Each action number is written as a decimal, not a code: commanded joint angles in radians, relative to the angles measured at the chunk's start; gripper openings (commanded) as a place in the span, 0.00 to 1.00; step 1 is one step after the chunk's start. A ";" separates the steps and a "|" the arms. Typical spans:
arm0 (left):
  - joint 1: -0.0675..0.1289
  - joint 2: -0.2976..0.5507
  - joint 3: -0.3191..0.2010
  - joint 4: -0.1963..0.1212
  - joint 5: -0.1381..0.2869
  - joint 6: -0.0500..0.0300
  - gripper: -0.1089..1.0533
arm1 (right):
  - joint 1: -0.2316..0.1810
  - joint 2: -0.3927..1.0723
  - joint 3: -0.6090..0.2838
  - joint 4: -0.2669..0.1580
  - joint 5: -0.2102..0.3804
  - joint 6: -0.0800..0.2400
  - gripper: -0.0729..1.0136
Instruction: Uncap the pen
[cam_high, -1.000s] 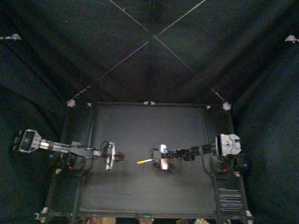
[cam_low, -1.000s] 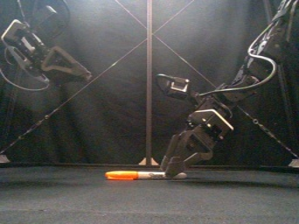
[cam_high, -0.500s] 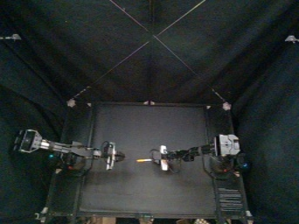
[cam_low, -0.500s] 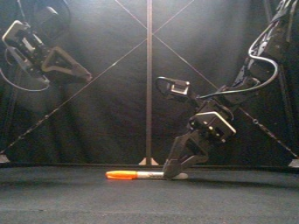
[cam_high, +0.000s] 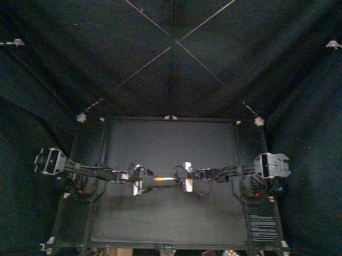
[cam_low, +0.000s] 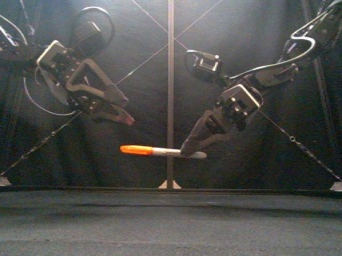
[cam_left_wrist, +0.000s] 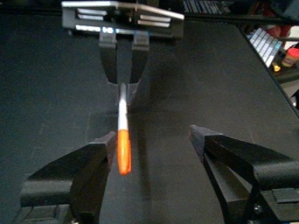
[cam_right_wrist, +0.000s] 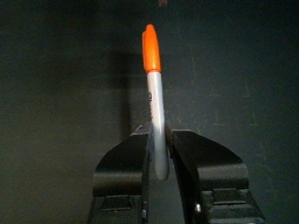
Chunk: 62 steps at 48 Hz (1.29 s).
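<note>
The pen (cam_low: 167, 152) hangs level in the air above the table, a grey barrel with an orange cap (cam_low: 134, 150) pointing left. My right gripper (cam_low: 201, 152) is shut on the barrel's bare end. In the right wrist view the pen (cam_right_wrist: 152, 101) stands out from between the shut jaws, with the cap (cam_right_wrist: 149, 48) at its far tip. My left gripper (cam_low: 120, 117) is open, just above and left of the cap, not touching it. In the left wrist view the cap (cam_left_wrist: 121, 150) lies between the wide jaws of my left gripper (cam_left_wrist: 152, 147). In the top view the pen (cam_high: 163, 180) spans the gap between both grippers.
The black table (cam_low: 171, 215) lies bare below the pen. Black curtains close in the back and both sides.
My right gripper has shut on the pen and lifted it off the table. The left arm has come down and in toward the cap, and its jaws have opened wide.
</note>
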 joint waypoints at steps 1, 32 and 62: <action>0.018 0.032 -0.046 -0.002 0.026 0.0000 0.96 | -0.005 -0.032 -0.008 0.000 -0.003 0.002 0.57; 0.060 0.097 -0.081 -0.048 0.061 0.0031 0.79 | -0.005 -0.032 -0.006 -0.002 -0.003 0.002 0.57; 0.067 0.080 -0.040 -0.008 0.063 0.0046 0.56 | -0.005 -0.071 0.058 0.003 -0.009 0.003 0.57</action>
